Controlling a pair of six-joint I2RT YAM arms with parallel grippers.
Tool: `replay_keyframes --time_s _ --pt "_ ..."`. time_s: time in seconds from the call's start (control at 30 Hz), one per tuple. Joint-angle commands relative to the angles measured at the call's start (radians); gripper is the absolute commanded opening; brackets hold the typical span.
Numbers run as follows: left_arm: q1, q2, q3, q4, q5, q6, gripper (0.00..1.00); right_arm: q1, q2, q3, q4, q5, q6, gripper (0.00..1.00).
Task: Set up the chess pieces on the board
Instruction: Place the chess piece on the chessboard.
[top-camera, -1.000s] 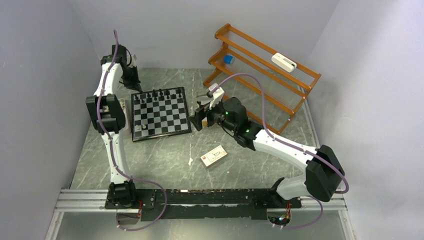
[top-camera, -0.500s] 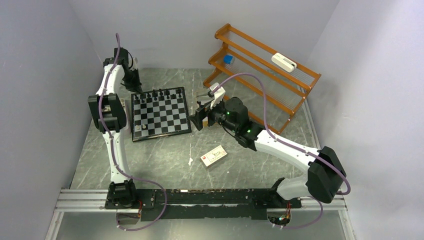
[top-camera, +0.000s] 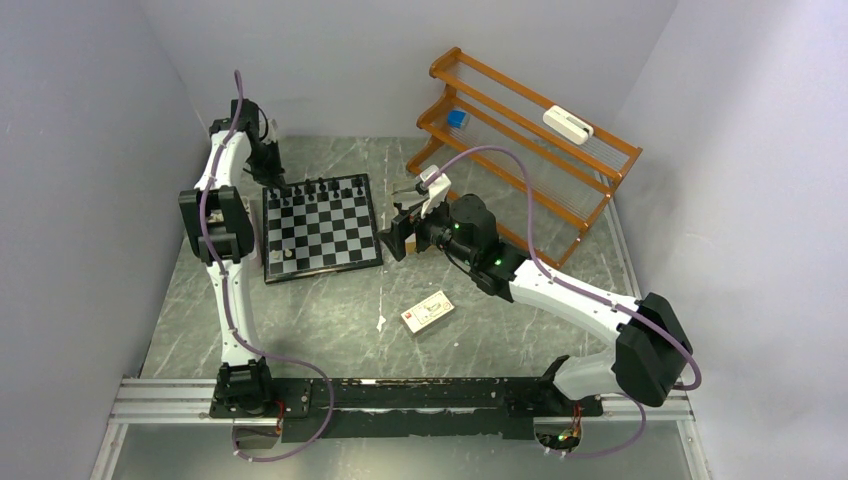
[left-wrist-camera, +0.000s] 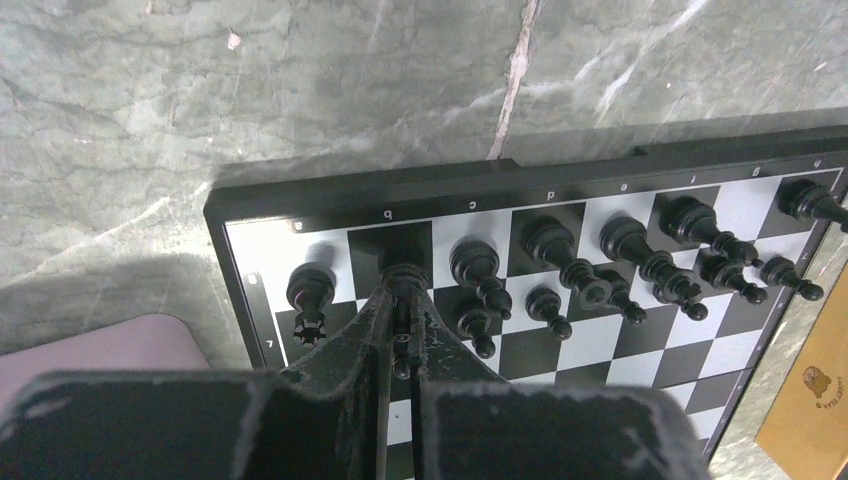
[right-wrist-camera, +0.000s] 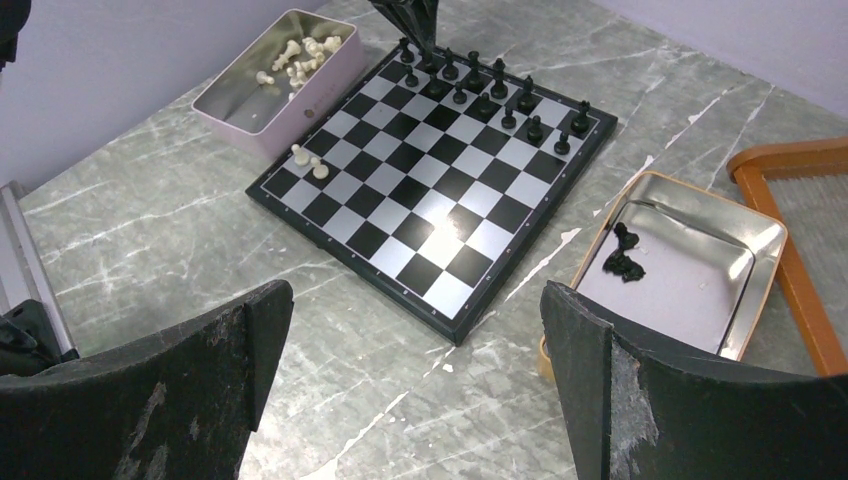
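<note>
The left gripper (left-wrist-camera: 401, 298) sits at lower centre of the left wrist view, jaws clamped on a black chess piece (left-wrist-camera: 403, 272) at the edge-row square marked b of the board (left-wrist-camera: 450, 195). Most other black pieces (left-wrist-camera: 640, 260) line the rows to its right. The right gripper (right-wrist-camera: 415, 300) hangs with jaws wide apart, empty, just right of the board in the top view.

You're looking at a grey-green marbled tabletop (top-camera: 330, 310) boxed in by plain pale walls (top-camera: 90, 150) under even light. Far right stands an orange wooden rack (top-camera: 530, 150) with clear shelves, holding a small blue item (top-camera: 457, 119) and a white one (top-camera: 567, 124), possibly a remote. A metal rail (top-camera: 160, 400) lines your near edge.
</note>
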Motion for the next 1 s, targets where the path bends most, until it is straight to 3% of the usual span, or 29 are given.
replay_keyframes --time_s 0.0,0.97 --pt "0.008 0.019 0.062 0.014 -0.014 -0.001 0.11 0.003 -0.027 -0.003 0.016 0.008 -0.010 1.00" --pt "0.008 0.031 0.064 0.017 -0.007 0.000 0.19 0.003 -0.030 -0.005 0.016 0.013 -0.011 1.00"
